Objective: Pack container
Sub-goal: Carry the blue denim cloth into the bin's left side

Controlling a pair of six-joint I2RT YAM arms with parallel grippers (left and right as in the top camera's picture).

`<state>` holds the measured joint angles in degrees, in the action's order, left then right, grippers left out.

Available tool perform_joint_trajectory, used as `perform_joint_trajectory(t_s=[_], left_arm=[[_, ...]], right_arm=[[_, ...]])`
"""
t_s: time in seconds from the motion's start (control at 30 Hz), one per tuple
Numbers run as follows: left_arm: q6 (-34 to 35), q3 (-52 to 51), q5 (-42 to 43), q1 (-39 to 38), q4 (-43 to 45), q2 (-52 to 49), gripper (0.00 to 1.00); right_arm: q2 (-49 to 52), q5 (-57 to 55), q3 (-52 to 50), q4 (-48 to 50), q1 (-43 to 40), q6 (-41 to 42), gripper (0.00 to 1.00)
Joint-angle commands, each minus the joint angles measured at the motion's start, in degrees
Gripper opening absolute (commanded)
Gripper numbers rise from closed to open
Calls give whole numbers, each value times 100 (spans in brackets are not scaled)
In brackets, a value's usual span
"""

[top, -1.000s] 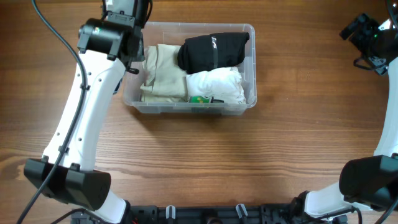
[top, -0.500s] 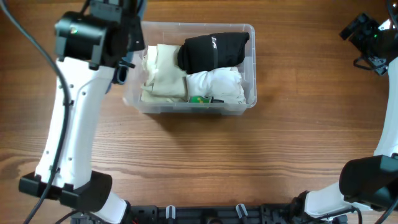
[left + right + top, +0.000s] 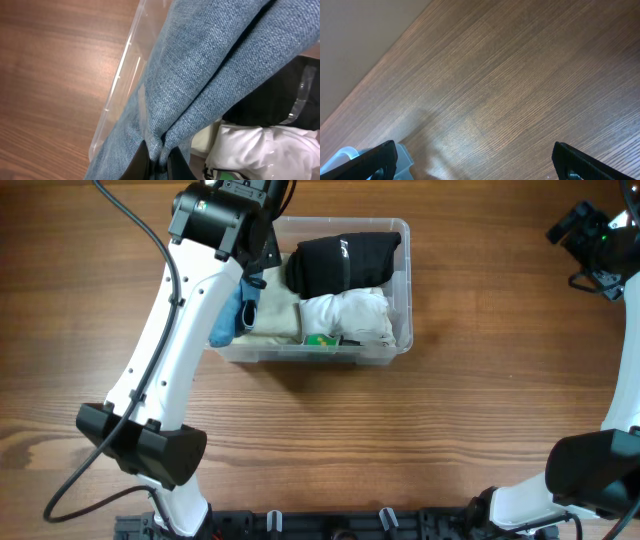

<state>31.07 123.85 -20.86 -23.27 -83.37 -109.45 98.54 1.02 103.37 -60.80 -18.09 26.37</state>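
Note:
The clear plastic container (image 3: 400, 290) sits at the back middle of the table. It holds a black garment (image 3: 340, 260), a white bagged garment (image 3: 345, 315) and a beige garment (image 3: 275, 315). My left gripper (image 3: 159, 162) is shut on a blue denim garment (image 3: 210, 65), which hangs over the container's left wall (image 3: 120, 80); the denim also shows in the overhead view (image 3: 228, 315). My right gripper (image 3: 475, 162) is open and empty over bare table at the far right, far from the container.
The wooden table (image 3: 400, 430) spreads in front of and beside the container. A corner of a pale blue-grey object (image 3: 350, 157) shows at the lower left of the right wrist view.
My left arm has swung right, bringing the blue denim garment over the container's left side. The right arm has not moved.

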Motion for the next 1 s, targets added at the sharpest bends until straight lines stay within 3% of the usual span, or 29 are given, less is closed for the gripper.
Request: perform_joint_trajectory(t_s=[0.0, 0.43, 0.5, 0.53, 0.57, 0.63, 0.83, 0.97], left_arm=[[354, 129, -264, -9, -57, -55, 4], [586, 105, -535, 216, -129, -382, 4], [581, 103, -511, 321, -131, -382, 16], [581, 103, -448, 385, -131, -382, 34], [581, 103, -363, 433, -131, -382, 43], [570, 103, -179, 507, -129, -382, 53], [538, 105, 17, 511, -17, -382, 55], [520, 103, 372, 501, 160, -382, 46]], right_arm=[[35, -96, -28, 15, 11, 68, 100], [35, -96, -28, 15, 11, 66, 100], [35, -94, -28, 15, 11, 68, 100], [35, -94, -28, 15, 11, 66, 100], [35, -96, -28, 15, 11, 66, 100], [35, -96, -28, 15, 11, 66, 100], [35, -94, -28, 15, 11, 68, 100], [35, -94, -28, 15, 11, 68, 100]])
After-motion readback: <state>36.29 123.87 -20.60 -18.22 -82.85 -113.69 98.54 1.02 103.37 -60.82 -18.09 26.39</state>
